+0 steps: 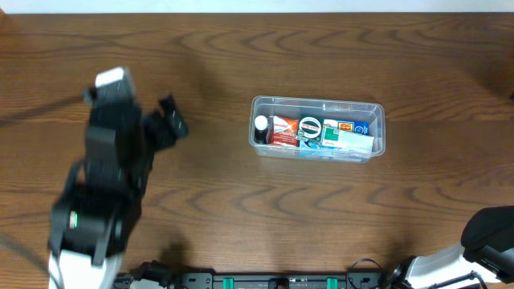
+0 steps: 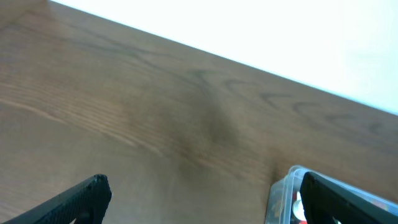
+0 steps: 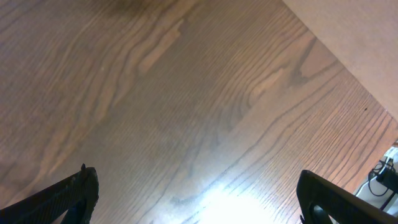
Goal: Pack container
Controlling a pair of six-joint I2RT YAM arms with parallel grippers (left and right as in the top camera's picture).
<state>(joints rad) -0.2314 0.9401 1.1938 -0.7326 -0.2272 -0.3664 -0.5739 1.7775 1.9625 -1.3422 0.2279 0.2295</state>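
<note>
The clear plastic container (image 1: 318, 128) stands on the wooden table right of centre, holding several small boxes and a round-lidded item packed side by side. My left gripper (image 1: 171, 120) is open and empty, well to the left of the container and apart from it. In the left wrist view the gripper (image 2: 202, 193) shows two spread fingers over bare wood, with a corner of the container (image 2: 280, 186) behind the right finger. My right gripper (image 3: 196, 193) is open and empty over bare table; only part of the right arm shows at the overhead view's bottom right corner.
The left arm's body (image 1: 104, 185) covers the table's left side. Cables and a black rail (image 1: 273, 281) run along the front edge. A white wall (image 2: 280, 31) lies beyond the table's far edge.
</note>
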